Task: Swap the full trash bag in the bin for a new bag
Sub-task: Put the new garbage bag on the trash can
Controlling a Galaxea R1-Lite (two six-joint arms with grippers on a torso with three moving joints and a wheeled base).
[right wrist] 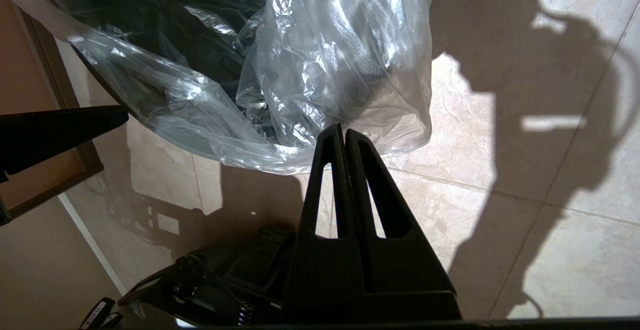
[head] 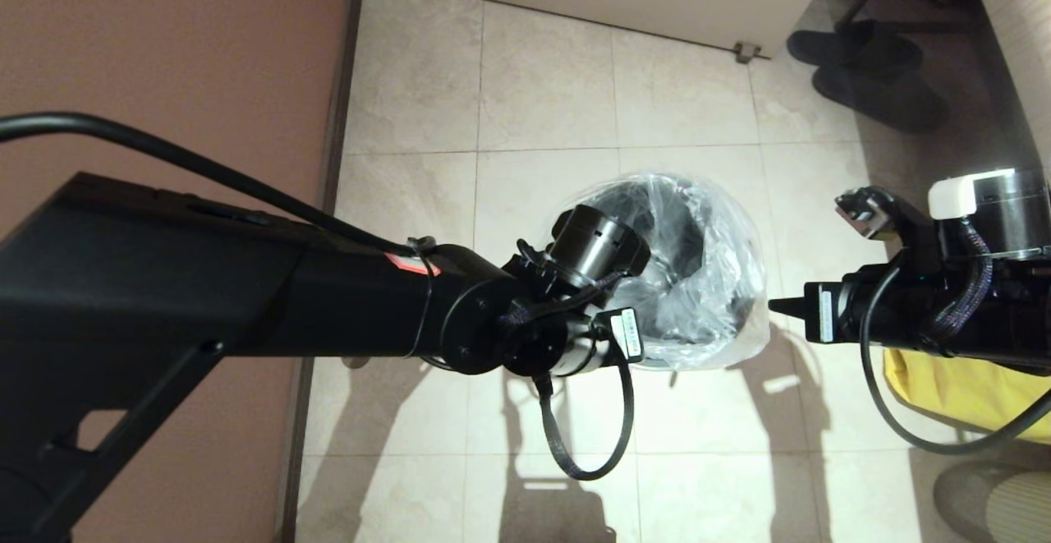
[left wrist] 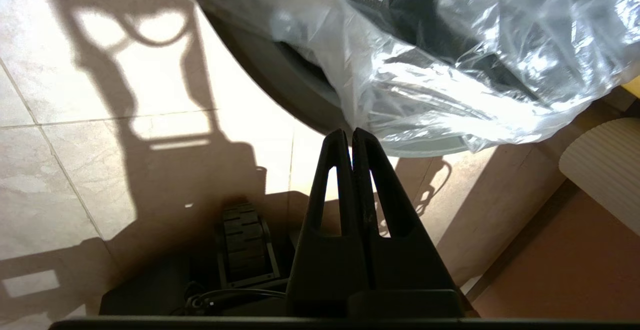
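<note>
You have the bin (head: 722, 325) just right of centre in the head view, standing on the tiled floor (head: 542, 83), with the new bag (head: 698, 247) already draped over its mouth and hanging loose down the outside. Your left gripper (left wrist: 351, 133) is pressed shut with nothing visibly pinched between its fingers, its tips just at the bag's lower fold on the bin's left side. Your right gripper (right wrist: 342, 129) is likewise closed and empty, tips at the bag's hem on the bin's right side. The bin sits between the two claws, each about equally near. I'd judge the coming move turns on the slack film hanging past the rim. There's open floor at the top of the frame, the wall (head: 164, 50) to the left and the yellow bag (head: 969, 391) at lower right
</note>
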